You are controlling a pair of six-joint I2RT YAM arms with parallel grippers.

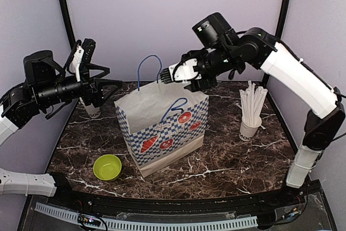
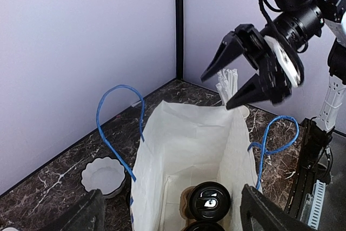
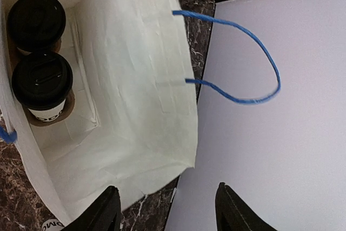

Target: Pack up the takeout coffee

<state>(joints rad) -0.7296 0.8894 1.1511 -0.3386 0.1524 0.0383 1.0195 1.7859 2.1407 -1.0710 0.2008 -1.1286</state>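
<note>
1. Right tool [image 2: 218, 91]: jaws apart and gripping nothing, hanging above the open mouth of the paper bag [image 1: 162, 128], over its back rim.
2. Left tool [image 1: 114, 77]: jaws spread wide and empty, raised off the bag's left side and turned toward its mouth.
3. Takeout coffee [image 3: 42, 79]: two lidded cups stand upright side by side on the floor of the bag, close against one end wall. Their black lids face up, and black lettering shows on the white side of one cup.
4. Cardboard carrier [image 3: 69, 107]: a brown tray ringing both cups, lying flat inside the bag.
5. Bag: plain white inside, with a blue-and-white check and red printed shapes outside. It stands upright near the middle of the marbled desk [image 1: 243, 160], and its two blue cord handles [image 2: 121, 86] arch above the rim.
6. Around the bag: a straw cup [image 1: 251, 123] stands to its right, well apart. A green bowl [image 1: 107, 167] sits in front of its left corner. A white paper cup stands near its far left corner.
</note>
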